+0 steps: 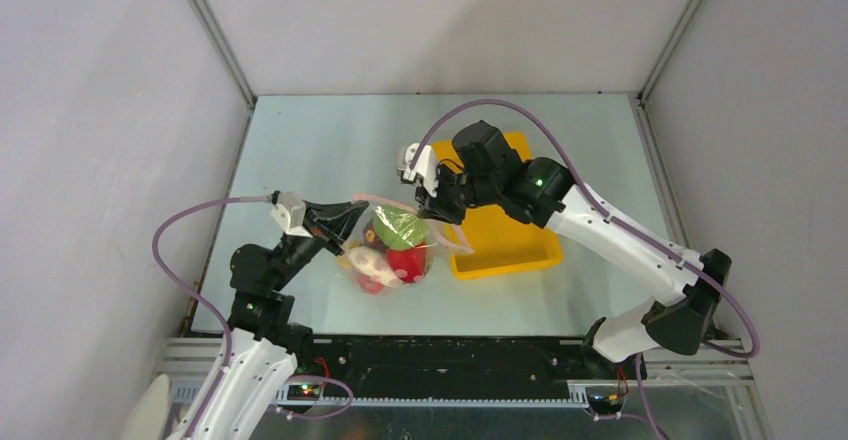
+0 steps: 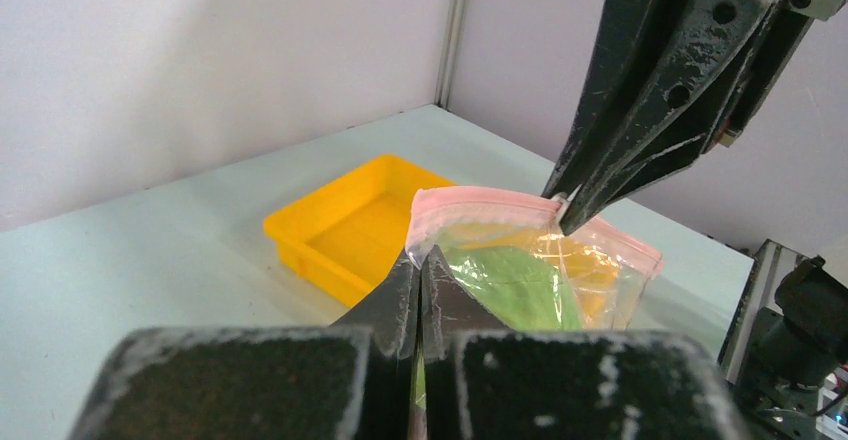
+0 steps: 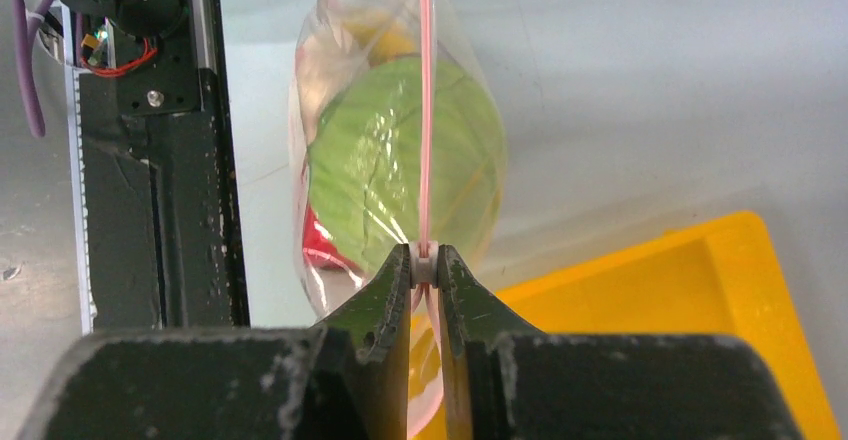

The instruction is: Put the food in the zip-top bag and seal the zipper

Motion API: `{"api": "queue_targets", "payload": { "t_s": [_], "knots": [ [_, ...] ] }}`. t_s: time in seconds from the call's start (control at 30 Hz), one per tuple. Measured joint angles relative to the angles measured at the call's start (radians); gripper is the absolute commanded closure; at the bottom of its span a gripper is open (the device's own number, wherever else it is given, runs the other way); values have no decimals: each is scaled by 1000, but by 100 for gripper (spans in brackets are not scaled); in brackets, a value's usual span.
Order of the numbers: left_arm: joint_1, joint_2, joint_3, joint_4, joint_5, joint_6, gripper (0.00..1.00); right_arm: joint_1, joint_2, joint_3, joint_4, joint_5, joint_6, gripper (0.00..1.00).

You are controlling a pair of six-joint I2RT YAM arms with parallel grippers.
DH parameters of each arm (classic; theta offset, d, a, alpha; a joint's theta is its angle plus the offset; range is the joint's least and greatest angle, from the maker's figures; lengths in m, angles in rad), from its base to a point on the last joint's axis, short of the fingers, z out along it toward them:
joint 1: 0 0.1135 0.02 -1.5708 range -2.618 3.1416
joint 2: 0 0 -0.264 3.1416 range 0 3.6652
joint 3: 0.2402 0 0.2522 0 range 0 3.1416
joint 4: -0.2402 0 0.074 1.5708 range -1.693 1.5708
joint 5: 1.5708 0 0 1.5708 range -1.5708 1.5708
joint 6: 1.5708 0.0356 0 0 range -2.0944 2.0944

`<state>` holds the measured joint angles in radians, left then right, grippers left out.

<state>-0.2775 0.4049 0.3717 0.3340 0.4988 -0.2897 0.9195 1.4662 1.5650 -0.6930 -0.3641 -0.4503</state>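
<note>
The clear zip-top bag (image 1: 392,252) holds the food: a pale green cabbage (image 1: 398,228), a red apple (image 1: 408,263) and other pieces. Its pink zipper (image 1: 400,206) runs along the top edge and is stretched between both grippers. My left gripper (image 1: 352,218) is shut on the bag's left corner; in the left wrist view its tips (image 2: 421,260) pinch the bag (image 2: 540,270) just under the zipper (image 2: 490,200). My right gripper (image 1: 436,212) is shut on the white slider on the zipper (image 3: 424,266), with the cabbage (image 3: 400,160) behind it.
A yellow tray (image 1: 510,245) stands right of the bag, under my right arm; it also shows in the left wrist view (image 2: 340,225) and the right wrist view (image 3: 650,320). White walls enclose the table on three sides. A black rail runs along the near edge.
</note>
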Motion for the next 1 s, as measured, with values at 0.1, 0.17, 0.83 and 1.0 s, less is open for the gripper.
{"api": "queue_targets", "payload": {
  "t_s": [0.1, 0.17, 0.83, 1.0],
  "knots": [
    [0, 0, 0, 0, -12, 0, 100, -11, -23, -22, -22, 12, 8, 100],
    [0, 0, 0, 0, -23, 1, 100, -18, -34, -35, -33, 18, 14, 100],
    [0, 0, 0, -1, -63, 2, 100, -51, -173, -172, -157, 131, 111, 100],
    [0, 0, 0, -2, -71, 2, 100, -52, -192, -192, -198, 166, 143, 100]
  ]
}}
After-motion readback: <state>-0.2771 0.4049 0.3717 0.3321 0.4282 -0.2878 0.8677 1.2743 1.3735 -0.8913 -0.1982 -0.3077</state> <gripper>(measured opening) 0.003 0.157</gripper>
